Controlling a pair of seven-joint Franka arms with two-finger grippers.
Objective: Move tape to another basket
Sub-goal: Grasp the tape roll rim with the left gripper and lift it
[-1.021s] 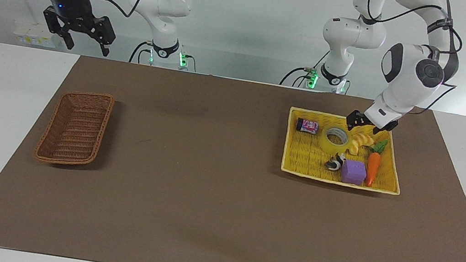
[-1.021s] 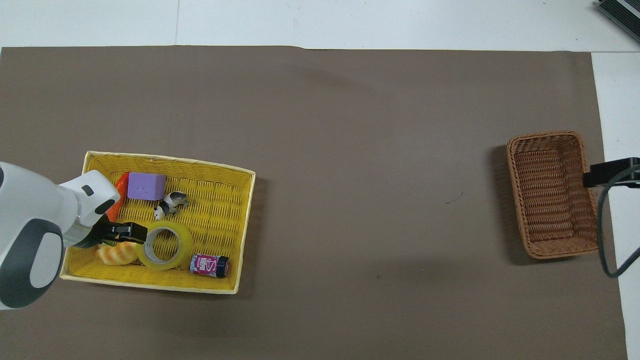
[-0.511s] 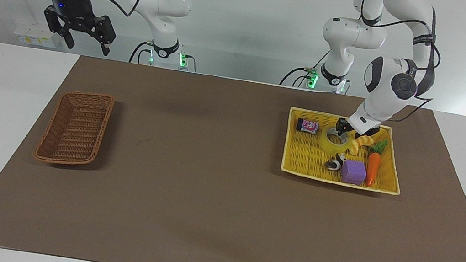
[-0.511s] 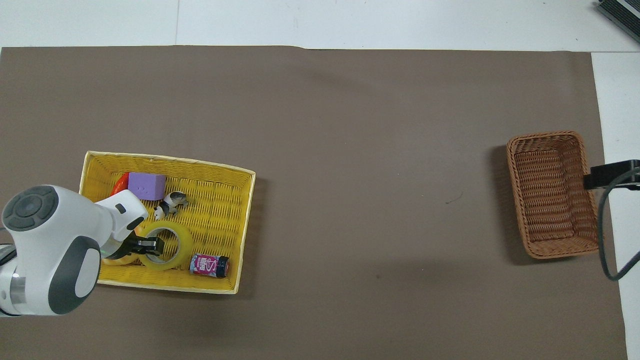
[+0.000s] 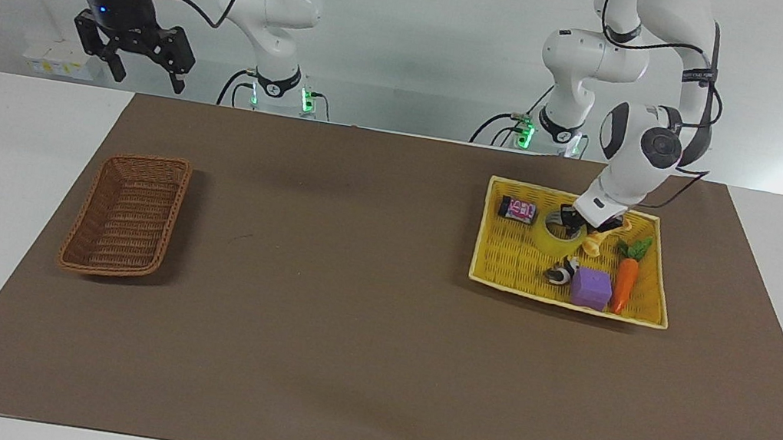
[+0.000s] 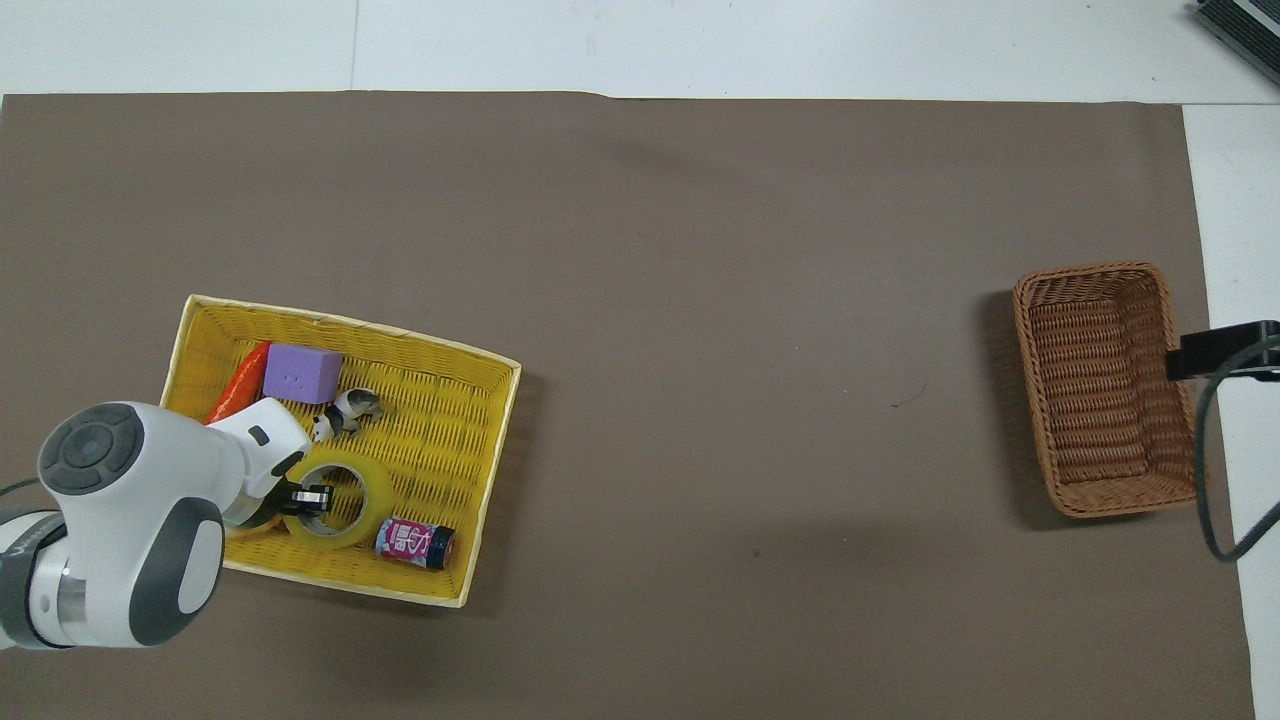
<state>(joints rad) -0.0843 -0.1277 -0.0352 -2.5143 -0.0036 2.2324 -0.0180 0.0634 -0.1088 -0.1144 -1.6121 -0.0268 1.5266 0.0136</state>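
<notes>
The tape (image 5: pixel 558 239) (image 6: pixel 372 497), a translucent yellow roll with a pale core, lies flat in the yellow woven basket (image 5: pixel 510 257) (image 6: pixel 440 400) at the left arm's end of the table. My left gripper (image 5: pixel 568 220) (image 6: pixel 303 497) is down in that basket and shut on the roll's wall, with one finger inside the ring. The brown wicker basket (image 5: pixel 126 213) (image 6: pixel 1105 385) stands empty at the right arm's end. My right gripper (image 5: pixel 143 62) (image 6: pixel 1222 350) waits high up beside that basket's end, open and holding nothing.
The yellow basket also holds a purple cube (image 5: pixel 591 289), an orange carrot (image 5: pixel 625 280), a cream croissant toy (image 5: pixel 599 241), a small black-and-white animal (image 5: pixel 560 274) and a little can (image 5: pixel 519 209). A brown mat (image 5: pixel 345 322) covers the table.
My left gripper moved down onto the tape and closed on its wall. The yellow basket shifted and turned slightly with the contact. The right arm stayed put.
</notes>
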